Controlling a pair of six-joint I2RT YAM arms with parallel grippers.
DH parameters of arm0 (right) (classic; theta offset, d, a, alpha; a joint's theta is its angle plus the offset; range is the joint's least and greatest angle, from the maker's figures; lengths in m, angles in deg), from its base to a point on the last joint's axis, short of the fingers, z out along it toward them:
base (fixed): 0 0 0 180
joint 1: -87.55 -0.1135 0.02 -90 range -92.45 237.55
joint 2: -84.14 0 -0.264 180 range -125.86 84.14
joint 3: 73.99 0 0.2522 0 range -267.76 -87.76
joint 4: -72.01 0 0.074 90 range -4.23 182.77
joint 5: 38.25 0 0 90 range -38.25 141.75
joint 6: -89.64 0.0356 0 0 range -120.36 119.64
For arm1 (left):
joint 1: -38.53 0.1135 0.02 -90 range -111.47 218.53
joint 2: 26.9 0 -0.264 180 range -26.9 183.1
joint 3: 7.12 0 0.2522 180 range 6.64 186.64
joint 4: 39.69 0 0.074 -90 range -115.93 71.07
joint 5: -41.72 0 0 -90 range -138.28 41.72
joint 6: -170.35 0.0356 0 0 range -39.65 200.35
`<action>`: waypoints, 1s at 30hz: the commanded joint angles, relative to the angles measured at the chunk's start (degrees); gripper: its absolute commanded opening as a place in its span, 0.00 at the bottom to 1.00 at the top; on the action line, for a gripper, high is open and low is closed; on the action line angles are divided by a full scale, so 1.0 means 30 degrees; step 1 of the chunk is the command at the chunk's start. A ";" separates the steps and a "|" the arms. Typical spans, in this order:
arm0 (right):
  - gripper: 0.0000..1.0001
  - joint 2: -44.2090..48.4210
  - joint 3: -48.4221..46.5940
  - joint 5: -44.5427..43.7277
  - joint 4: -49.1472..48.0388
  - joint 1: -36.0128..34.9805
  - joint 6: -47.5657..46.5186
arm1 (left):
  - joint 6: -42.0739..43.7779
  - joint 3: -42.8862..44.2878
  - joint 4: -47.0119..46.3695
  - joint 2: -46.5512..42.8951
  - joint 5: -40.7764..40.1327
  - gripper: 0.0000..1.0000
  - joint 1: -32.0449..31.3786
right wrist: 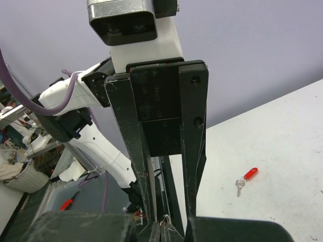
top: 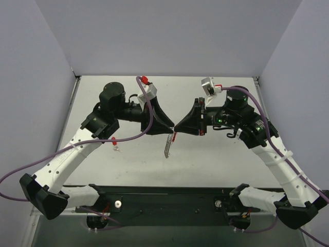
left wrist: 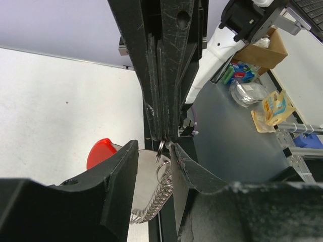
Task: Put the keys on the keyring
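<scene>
**Item 1: my right gripper [left wrist: 164, 137].** Clenched. In the left wrist view it comes down from the top of the frame with both fingers pressed flat together. The tips pinch a small silver ring at the head of the keyring [left wrist: 156, 199].

**Item 2: keyring.** Held off the table [top: 216, 154] at the centre of the top view, where my 2 grippers meet. The coiled cord hangs below the pinch, toward the bottom centre of the left wrist view. The red loop [left wrist: 100, 152] shows at left of centre, partly hidden behind my own finger. A pale rounded flat piece sits beside the cord, and I cannot tell what it is.

**Item 3: my left gripper [left wrist: 154, 147].** Parted. Its 2 fingers straddle the cord and the right gripper's tips, and I see them grasping nothing.

**Item 4: key [right wrist: 240, 186].** 1 visible, silver, with a red tag [right wrist: 251, 173]. It lies on the table at lower right of the right wrist view, well apart from both grippers. It is not on the ring.

**Item 5: step in hand (judgement).** I am steadying the keyring between my 2 grippers, and no threading has begun.

**Item 6: next move (judgement).** The left fingers need a firm hold on the ring or loop without tugging it out of the right pinch. After that, 1 gripper has to be freed to fetch the key.
</scene>
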 commanded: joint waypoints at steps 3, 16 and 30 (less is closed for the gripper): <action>0.00 0.0375 -0.0529 0.0337 -0.1552 0.0076 -0.0054 | -0.0511 0.0525 -0.1599 0.0019 0.0660 0.29 -0.0383; 0.40 0.1075 -0.0062 -0.1419 -0.1700 0.0280 -0.0200 | 0.0131 0.1139 -0.0546 -0.0389 -0.0565 0.00 -0.0412; 0.76 0.1167 -0.0176 -0.1042 -0.2314 0.1423 0.0649 | 0.3413 0.5032 0.7187 -0.0099 -0.7189 0.00 -0.2110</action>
